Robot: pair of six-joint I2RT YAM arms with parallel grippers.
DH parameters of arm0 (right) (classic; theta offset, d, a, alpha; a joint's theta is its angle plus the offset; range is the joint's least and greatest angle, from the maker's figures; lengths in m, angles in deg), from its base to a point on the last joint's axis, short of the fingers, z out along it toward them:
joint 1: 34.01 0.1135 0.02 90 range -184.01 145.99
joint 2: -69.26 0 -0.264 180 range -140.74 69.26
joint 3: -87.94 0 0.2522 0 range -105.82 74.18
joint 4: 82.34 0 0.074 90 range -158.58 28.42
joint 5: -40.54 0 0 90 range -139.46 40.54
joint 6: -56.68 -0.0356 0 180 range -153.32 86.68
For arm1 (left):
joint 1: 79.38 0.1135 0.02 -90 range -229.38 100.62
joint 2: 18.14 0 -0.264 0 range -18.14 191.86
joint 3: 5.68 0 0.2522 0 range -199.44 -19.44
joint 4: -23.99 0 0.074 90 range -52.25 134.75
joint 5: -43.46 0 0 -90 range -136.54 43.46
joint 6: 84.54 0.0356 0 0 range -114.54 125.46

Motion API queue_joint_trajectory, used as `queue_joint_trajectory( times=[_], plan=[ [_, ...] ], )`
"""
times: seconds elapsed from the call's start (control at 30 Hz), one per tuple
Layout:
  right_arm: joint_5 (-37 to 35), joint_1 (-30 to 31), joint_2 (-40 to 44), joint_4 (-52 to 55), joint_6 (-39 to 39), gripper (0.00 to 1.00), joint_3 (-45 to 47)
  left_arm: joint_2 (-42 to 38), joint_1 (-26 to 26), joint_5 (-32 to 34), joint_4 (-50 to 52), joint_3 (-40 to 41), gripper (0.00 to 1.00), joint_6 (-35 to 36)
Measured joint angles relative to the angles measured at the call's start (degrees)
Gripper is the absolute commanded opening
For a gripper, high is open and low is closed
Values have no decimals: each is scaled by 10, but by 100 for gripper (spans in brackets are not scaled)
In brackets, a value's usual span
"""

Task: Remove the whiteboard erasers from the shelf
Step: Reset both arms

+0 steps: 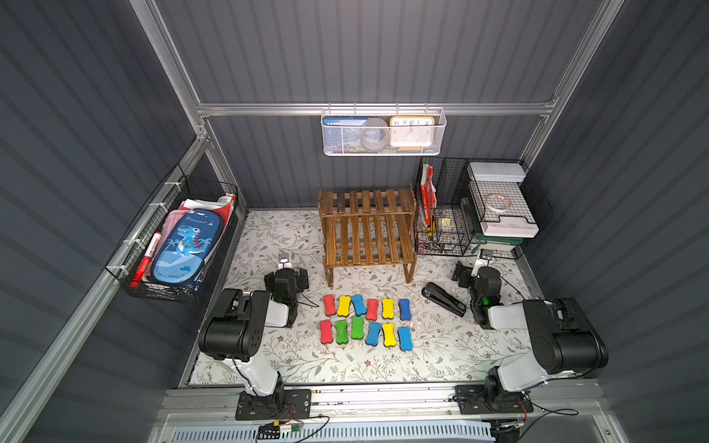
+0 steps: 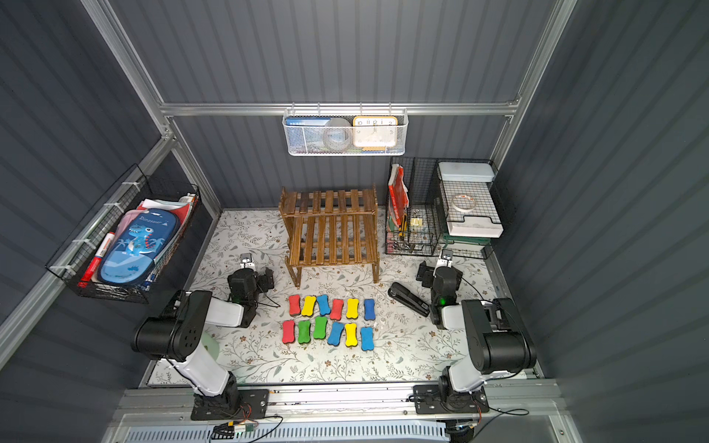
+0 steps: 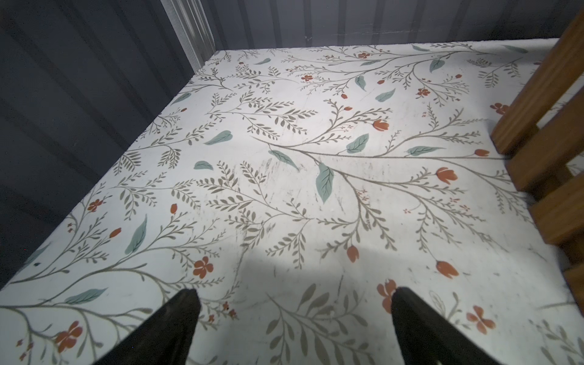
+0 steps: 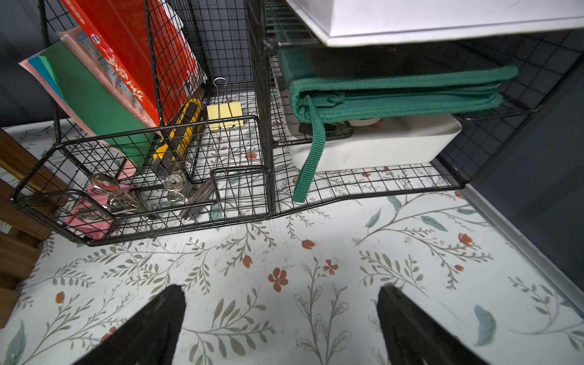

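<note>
Several whiteboard erasers [image 1: 357, 327] [image 2: 320, 327], red, yellow, blue and green, lie in two rows on the floral table in front of the shelf. In both top views the brown slatted shelf [image 1: 366, 226] [image 2: 332, 230] shows bare tiers. Its edge also shows in the left wrist view [image 3: 543, 104] and the right wrist view [image 4: 15, 196]. My left gripper [image 1: 284, 262] [image 2: 246, 262] [image 3: 294, 303] sits low to the left of the shelf, open, with only table between its fingers. To the right of the shelf my right gripper [image 1: 484, 259] [image 2: 445, 261] [image 4: 281, 300] is open and empty, facing the wire organiser.
A black stapler [image 1: 444, 293] lies right of the erasers. The black wire-grid organiser [image 1: 460, 214] [image 4: 177, 158] with folders, clips and trays stands at the back right. A white mesh basket [image 1: 383, 132] hangs on the back wall. A black wire basket [image 1: 184, 245] holds a pencil case on the left wall.
</note>
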Motion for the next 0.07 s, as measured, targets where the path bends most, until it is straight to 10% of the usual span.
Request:
queue_joint_trajectory(
  times=[0.07],
  plan=[
    [0, 0, 0, -3, 0, 99, 0, 0, 0, 0, 0, 0, 99, 0]
  ],
)
